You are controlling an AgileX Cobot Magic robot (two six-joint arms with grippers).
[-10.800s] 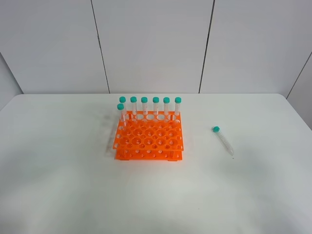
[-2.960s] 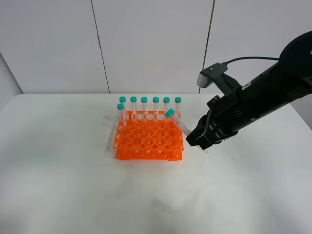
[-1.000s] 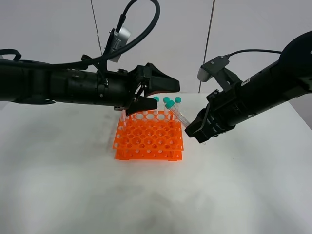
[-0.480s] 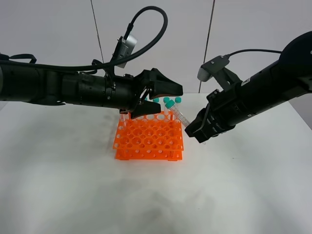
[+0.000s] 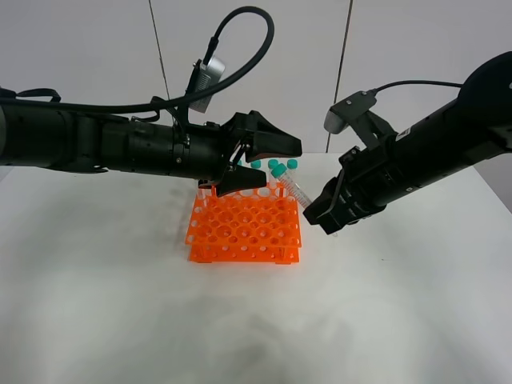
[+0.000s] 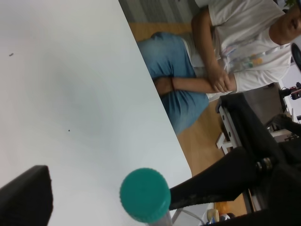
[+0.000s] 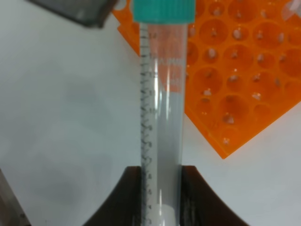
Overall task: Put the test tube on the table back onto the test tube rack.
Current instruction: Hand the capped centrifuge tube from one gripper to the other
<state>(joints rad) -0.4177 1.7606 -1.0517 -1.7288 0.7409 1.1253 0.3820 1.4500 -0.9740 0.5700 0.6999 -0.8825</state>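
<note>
1. change: the left gripper has edged slightly closer to the held tube's cap since half a second before; the right arm and its tube have not shifted.
2. test tube: clear, graduated, teal cap. it is off the table and in the air, tilted with the cap up and leaning toward the rack, over the rack's right rear corner. its lower end is clamped.
3. right gripper: closed on the lower part of the test tube, a dark finger on either side in the right wrist view.
4. left gripper: jaws spread wide, holding nothing. in the left wrist view the teal cap sits between its two fingers; whether it touches either cannot be told.
5. test tube rack: orange, standing on the table below the left gripper. the front rows of holes are empty. a few capped tubes show in the back row, the rest hidden behind the arm.
6. table: white, matte.
</note>
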